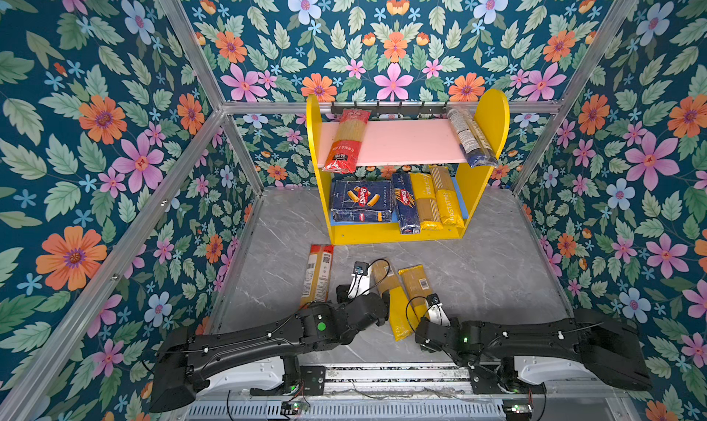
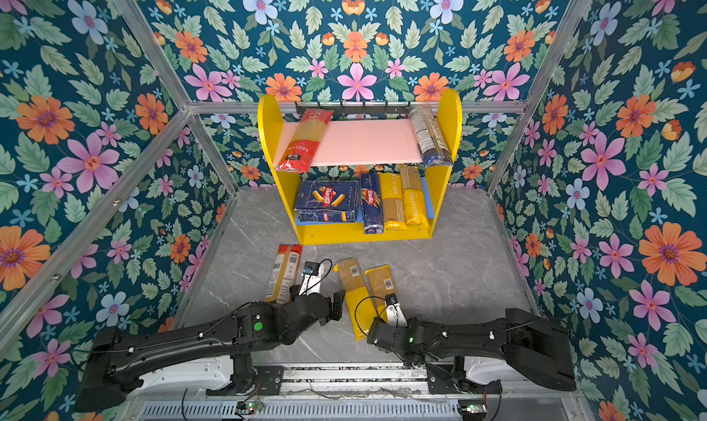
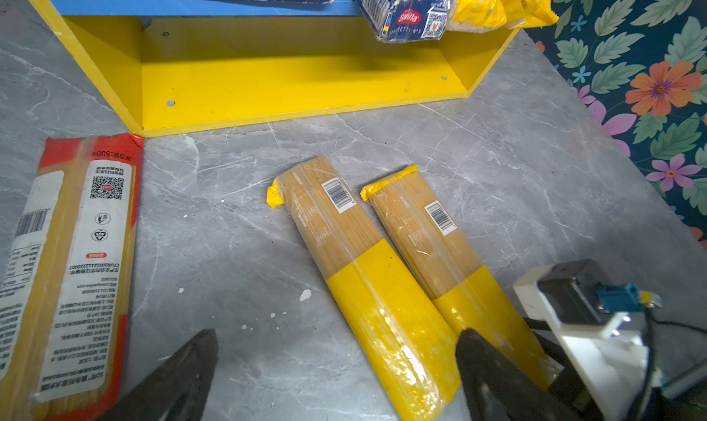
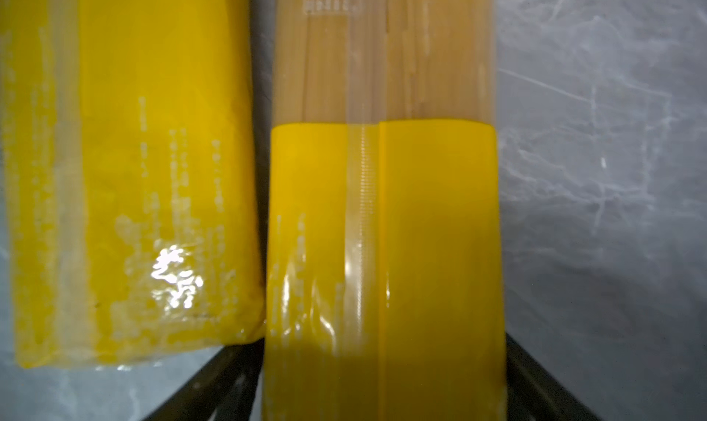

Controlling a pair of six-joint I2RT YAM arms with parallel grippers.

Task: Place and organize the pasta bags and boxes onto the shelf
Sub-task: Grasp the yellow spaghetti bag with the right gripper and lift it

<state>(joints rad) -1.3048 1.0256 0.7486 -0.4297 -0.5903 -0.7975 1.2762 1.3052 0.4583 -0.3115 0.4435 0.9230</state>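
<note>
A small two-tier shelf (image 1: 493, 121) stood at 12 o'clock on the grey marble-patterned table (image 1: 497, 270). Its rounded yellow side panels were joined by a pink upper board (image 1: 405, 140), a blue lower board (image 1: 461, 205) and a black hook rail (image 1: 390, 107).

On the pink board, a red-ended spaghetti bag (image 1: 346, 140) lay at the 9 o'clock end and a clear bag with a dark blue end (image 1: 472, 138) at the 3 o'clock end, well apart. Below, from 9 to 3 o'clock, sat a wide flat Barilla box (image 1: 361, 201), a long narrow Barilla spaghetti box (image 1: 404, 205), a yellow PASTATIME bag (image 1: 424, 201) and a second PASTATIME bag (image 1: 447, 197), packed close.

Three glossy film packets lay flat on the table. A label-up red-ended bag (image 3: 72, 270) rested at about 8 o'clock, one corner just beside the shelf's base. At 6 o'clock a barcoded yellow bag (image 3: 367, 277) and its twin bag (image 3: 447, 254) lay side by side, slanting from 11 to 5 o'clock, dry strands showing through the clear halves.

The left gripper (image 3: 338, 335) hovered with its dark fingers (image 3: 180, 373) spread wide and nothing between them. The right gripper (image 4: 377, 342) straddled the opaque yellow end of the twin bag, jaws close at both flanks. Whether they pressed it could not be told.
</note>
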